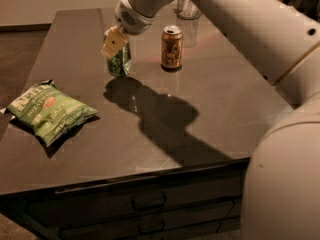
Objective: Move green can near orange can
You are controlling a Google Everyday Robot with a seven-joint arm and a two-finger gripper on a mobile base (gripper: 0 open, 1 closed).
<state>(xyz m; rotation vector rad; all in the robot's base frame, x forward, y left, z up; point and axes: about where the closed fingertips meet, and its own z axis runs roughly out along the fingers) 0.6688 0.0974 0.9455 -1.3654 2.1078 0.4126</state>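
Observation:
The green can (120, 65) has green-and-white sides and stands upright or hangs just over the dark table (215, 109), left of the orange can (171, 46). A gap of about one can's width lies between them. My gripper (117, 49) comes down from above and is shut on the green can's top; a pale yellow finger (113, 41) covers its upper left side. The orange can stands upright with its silver top showing.
A flat green chip bag (47, 111) lies near the table's left edge. A clear glass jar (188, 11) stands behind the orange can. My large white arm (260, 39) crosses the right side. Drawers (150, 204) sit under the front edge.

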